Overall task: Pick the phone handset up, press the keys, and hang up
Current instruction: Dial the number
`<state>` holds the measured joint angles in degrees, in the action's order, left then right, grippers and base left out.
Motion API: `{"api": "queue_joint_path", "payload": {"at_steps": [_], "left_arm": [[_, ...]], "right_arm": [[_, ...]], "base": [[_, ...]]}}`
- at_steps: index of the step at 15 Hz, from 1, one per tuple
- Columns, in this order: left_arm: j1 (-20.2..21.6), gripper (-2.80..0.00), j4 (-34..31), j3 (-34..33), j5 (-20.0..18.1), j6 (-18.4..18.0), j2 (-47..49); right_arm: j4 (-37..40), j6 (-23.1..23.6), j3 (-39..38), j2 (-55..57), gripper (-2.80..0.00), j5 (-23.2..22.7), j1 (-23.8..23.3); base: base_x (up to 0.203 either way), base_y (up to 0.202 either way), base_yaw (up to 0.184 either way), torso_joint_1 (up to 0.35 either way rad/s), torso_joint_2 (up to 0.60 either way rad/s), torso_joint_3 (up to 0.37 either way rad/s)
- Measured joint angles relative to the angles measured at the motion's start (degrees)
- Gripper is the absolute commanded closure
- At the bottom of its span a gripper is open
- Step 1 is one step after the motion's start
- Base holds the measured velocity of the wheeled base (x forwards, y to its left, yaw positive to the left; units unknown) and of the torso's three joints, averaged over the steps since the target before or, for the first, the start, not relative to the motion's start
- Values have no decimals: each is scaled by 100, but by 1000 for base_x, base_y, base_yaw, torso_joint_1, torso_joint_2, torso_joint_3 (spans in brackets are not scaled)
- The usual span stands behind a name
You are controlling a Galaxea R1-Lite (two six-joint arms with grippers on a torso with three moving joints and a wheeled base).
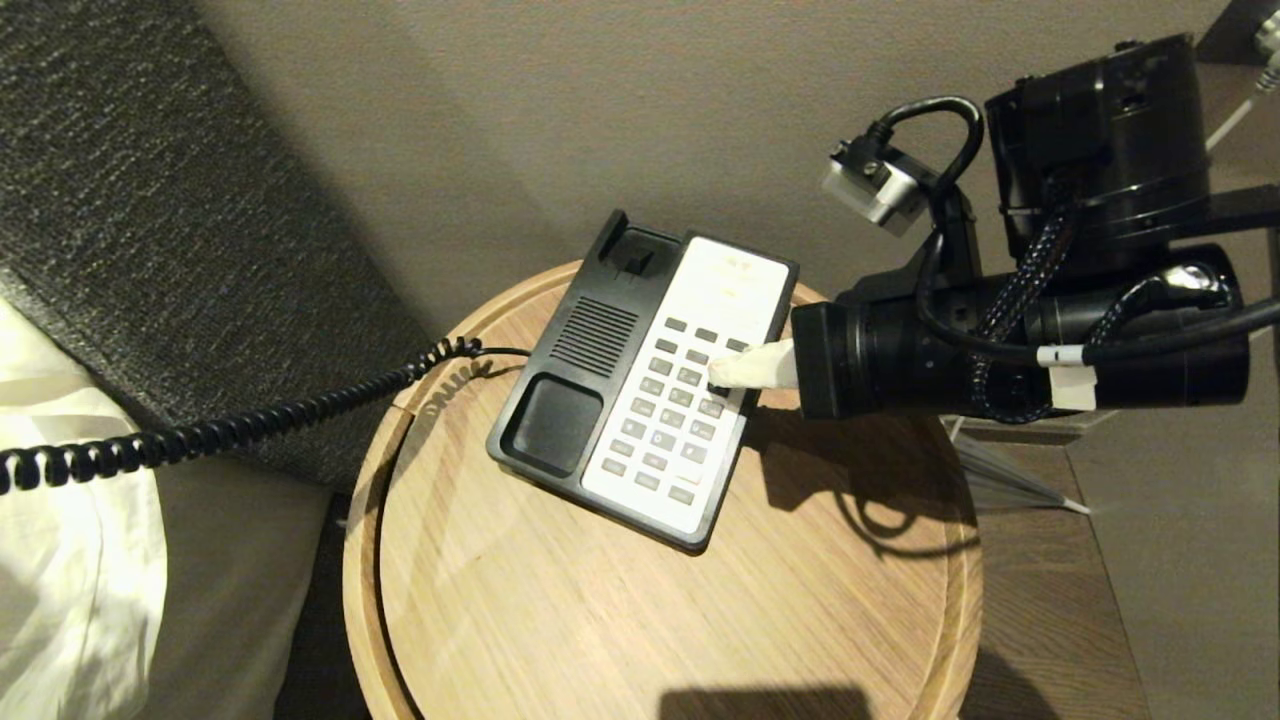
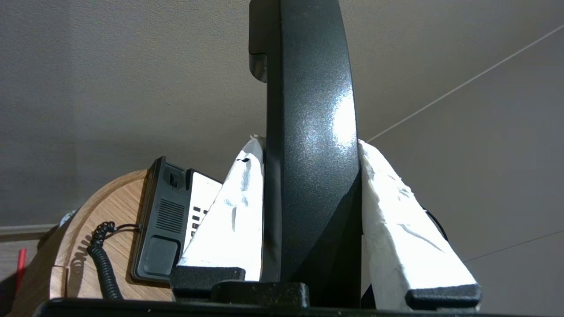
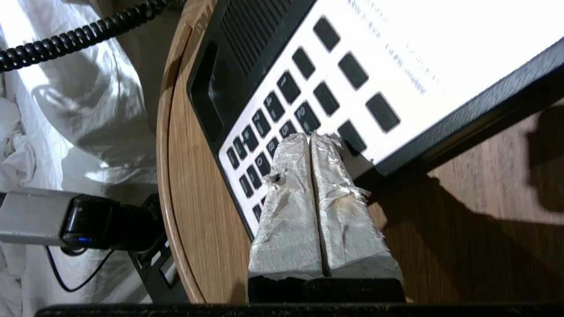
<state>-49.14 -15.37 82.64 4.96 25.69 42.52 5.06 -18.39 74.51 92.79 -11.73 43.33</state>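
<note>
The glossy black phone handset (image 2: 308,132) stands upright between the white-wrapped fingers of my left gripper (image 2: 310,145), which is shut on it, off to the left of the table and outside the head view. Its black coiled cord (image 1: 230,430) runs from the left to the phone base (image 1: 560,400) on the round wooden table. My right gripper (image 1: 722,372) reaches in from the right, shut, fingers pressed together with nothing between them. Its tips rest on the grey keys (image 1: 672,400) in the upper rows of the white faceplate, also seen close up as keys (image 3: 282,101) beyond the right gripper (image 3: 310,138).
The round wooden table (image 1: 600,600) has a raised rim. A dark padded headboard (image 1: 150,200) and white bedding (image 1: 60,580) lie to the left. A wooden floor shows below the table on the right. The beige wall (image 1: 600,100) is behind.
</note>
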Motion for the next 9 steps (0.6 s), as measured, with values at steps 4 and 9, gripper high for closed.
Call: {"api": "queue_joint_path", "payload": {"at_steps": [4, 9], "left_arm": [[0, 0, 0, 18, -1, -4, -16], [0, 0, -1, 33, -9, 0, -29]], "right_arm": [[9, 1, 130, 114, 0, 41, 0], [72, -10, 134, 107, 0, 27, -2]], "base": [[0, 0, 0, 0, 0, 0], [0, 0, 0, 0, 0, 0]]}}
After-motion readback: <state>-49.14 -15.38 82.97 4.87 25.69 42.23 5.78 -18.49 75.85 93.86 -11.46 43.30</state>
